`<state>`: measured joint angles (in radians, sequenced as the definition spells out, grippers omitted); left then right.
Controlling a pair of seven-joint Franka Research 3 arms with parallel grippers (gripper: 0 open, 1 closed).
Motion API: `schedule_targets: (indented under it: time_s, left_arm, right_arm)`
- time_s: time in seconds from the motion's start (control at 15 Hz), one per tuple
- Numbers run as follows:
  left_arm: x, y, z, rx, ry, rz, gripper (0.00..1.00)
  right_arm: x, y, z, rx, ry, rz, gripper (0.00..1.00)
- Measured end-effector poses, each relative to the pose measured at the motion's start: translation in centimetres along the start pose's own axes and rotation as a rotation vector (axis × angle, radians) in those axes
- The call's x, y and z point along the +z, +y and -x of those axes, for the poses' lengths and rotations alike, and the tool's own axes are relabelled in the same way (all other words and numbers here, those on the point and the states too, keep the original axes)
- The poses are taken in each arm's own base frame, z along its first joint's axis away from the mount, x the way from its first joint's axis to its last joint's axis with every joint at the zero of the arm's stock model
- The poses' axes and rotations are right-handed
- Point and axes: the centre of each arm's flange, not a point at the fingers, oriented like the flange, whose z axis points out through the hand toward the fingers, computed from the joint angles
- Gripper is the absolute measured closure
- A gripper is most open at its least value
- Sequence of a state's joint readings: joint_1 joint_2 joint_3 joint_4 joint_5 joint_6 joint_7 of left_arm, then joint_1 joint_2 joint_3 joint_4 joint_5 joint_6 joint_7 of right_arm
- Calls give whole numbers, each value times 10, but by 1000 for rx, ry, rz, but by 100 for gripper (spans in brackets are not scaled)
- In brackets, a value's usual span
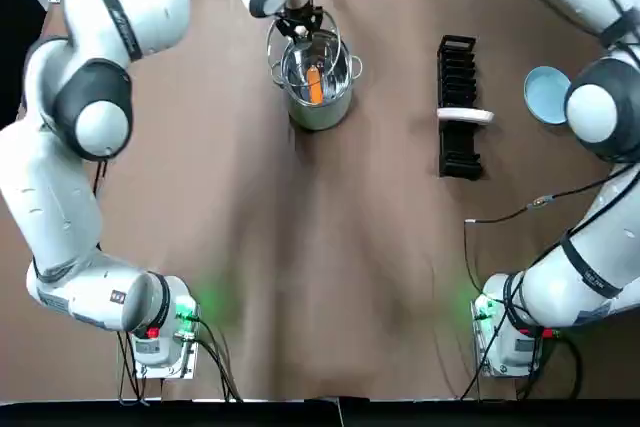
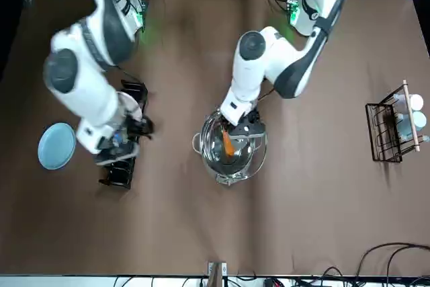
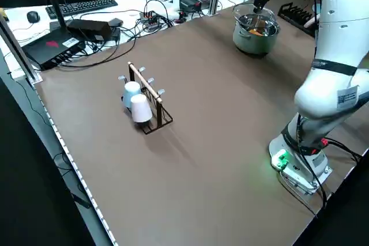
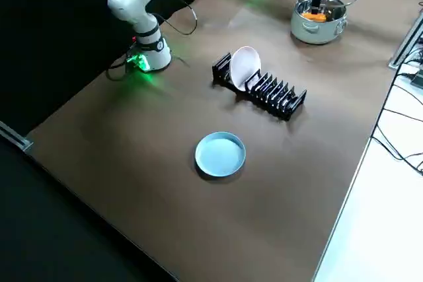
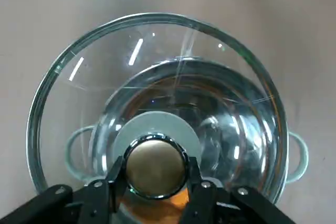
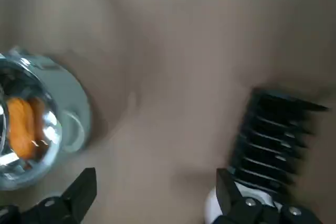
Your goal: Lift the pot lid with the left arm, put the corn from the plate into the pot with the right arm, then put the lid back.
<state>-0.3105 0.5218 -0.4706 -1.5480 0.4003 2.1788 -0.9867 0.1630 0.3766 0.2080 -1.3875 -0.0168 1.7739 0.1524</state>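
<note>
The left gripper (image 1: 300,23) is hanging at the upper centre of the top view, its fingers closing tight on the round metal knob (image 5: 155,163) of the glass lid (image 5: 79,77). It is holding the lid just above the pot (image 1: 322,112), clear of the rim and sitting a little toward the upper left of it in the top view. The corn (image 1: 315,84) is lying inside the pot, showing orange through the glass. The right gripper (image 6: 155,176) is hovering at centre left of the front view, over the table beside the black rack (image 1: 458,67), its fingers spread wide and gripping nothing. A white dish (image 1: 465,115) is standing in the rack. The blue plate (image 1: 545,95) is resting on the table at the right edge of the top view, beyond the rack and well apart from the pot.
</note>
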Motion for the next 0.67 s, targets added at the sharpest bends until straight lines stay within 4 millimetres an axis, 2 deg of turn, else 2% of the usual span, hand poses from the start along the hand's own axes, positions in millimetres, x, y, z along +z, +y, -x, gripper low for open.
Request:
schedule_targets:
  time_s: [0.2,0.33,0.47,0.67]
  left_arm:
    - [16,27,20,-19,48,-14,50]
    - [22,36,31,-22,46,-21,50]
    - [27,36,31,-52,30,-18,50]
    - [29,32,27,-113,-21,8,50]
  right_arm:
    - [-38,65,22,-34,-61,-21,0]
    - [-62,93,39,-19,-80,-23,0]
    - [-77,98,56,-7,-69,-12,0]
    - [-96,90,90,-7,-45,14,0]
